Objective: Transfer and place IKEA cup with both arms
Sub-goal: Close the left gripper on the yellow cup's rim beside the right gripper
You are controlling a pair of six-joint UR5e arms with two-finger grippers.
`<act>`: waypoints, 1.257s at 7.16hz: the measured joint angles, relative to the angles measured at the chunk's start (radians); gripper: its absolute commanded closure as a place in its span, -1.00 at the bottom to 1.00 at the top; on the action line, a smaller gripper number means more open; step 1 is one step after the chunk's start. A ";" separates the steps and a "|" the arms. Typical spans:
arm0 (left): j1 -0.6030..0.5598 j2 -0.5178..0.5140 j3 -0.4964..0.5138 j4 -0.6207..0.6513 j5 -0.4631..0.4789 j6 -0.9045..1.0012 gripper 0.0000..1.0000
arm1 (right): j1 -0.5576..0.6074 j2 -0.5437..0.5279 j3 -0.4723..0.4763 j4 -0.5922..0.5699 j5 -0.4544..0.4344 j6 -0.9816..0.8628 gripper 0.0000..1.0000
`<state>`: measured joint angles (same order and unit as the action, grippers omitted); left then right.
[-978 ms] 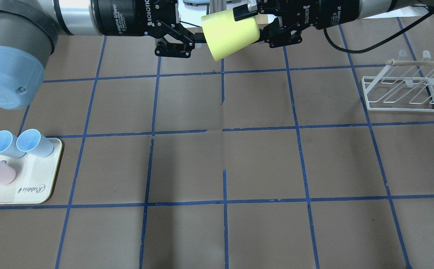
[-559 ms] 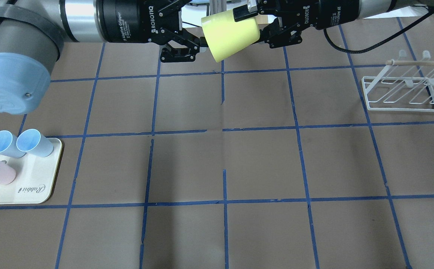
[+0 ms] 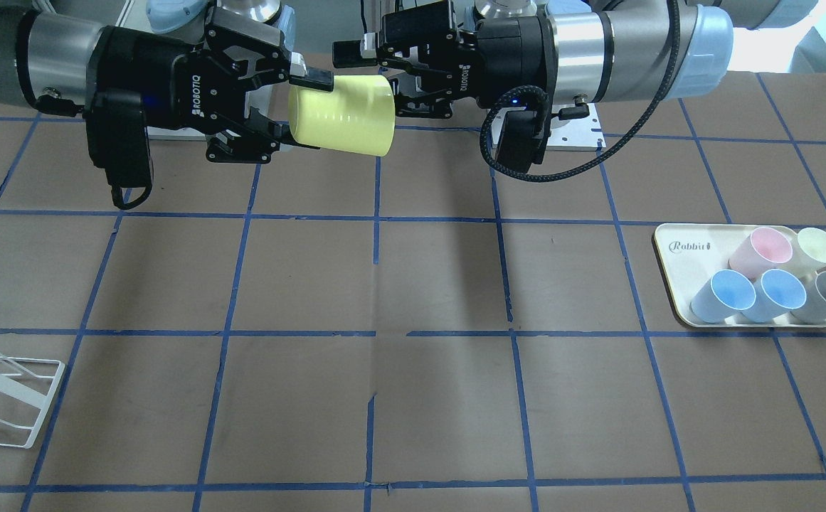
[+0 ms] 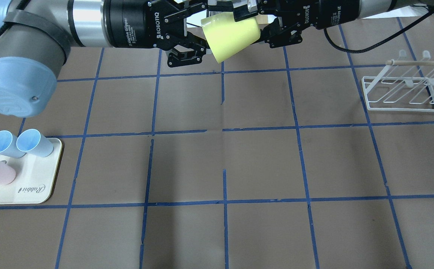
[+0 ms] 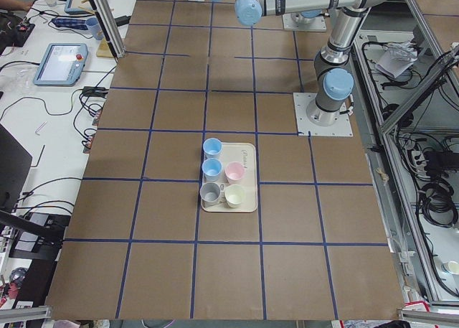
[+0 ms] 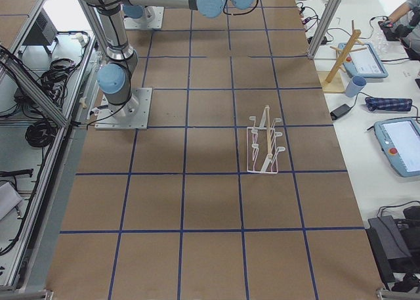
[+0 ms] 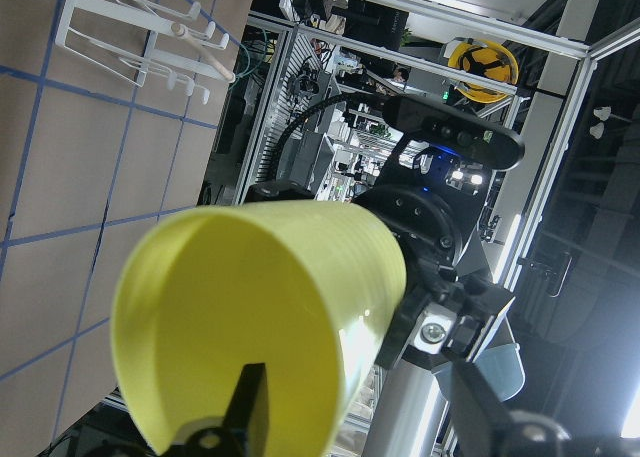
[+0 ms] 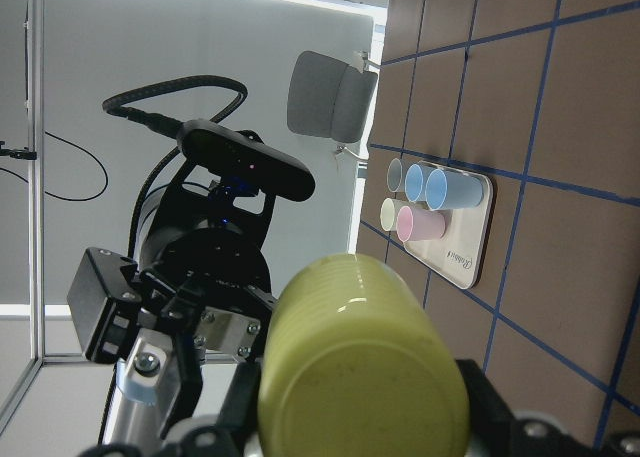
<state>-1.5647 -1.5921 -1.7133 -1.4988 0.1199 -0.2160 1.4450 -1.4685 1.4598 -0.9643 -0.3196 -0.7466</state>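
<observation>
Front view: the right end effector point(image 3: 306, 110) clamps the yellow cup point(image 3: 345, 117) by its narrow base, sideways in the air over the desk point(image 3: 413, 284). The left end effector point(image 3: 382, 80) is partly closed at the rim.

Left wrist view: one finger point(image 7: 250, 417) shows against the open mouth, not gripping.

Overhead: tray point(image 4: 33, 194) and rack point(image 4: 400, 108) lie well apart. The hand-over looks half done, with the placing yet to do.

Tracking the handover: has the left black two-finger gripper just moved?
Yes: the left gripper slid right, closer to the central blue tape line and the lime-yellow plastic cup.
</observation>
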 measured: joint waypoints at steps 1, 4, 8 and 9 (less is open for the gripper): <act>-0.001 0.000 0.000 0.000 0.000 -0.001 -0.10 | 0.000 0.003 -0.002 -0.003 -0.004 0.001 -0.32; -0.001 0.000 0.000 0.000 0.001 -0.017 -0.10 | -0.004 0.008 -0.006 -0.009 -0.010 0.003 -0.46; 0.000 0.002 0.001 0.001 0.004 -0.019 0.81 | -0.005 0.005 -0.007 -0.007 -0.011 0.006 -1.00; 0.000 0.003 0.002 0.002 0.003 -0.019 0.79 | -0.005 0.005 -0.008 -0.007 -0.013 0.008 -1.00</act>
<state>-1.5646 -1.5894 -1.7118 -1.4971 0.1229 -0.2348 1.4402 -1.4635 1.4516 -0.9714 -0.3324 -0.7384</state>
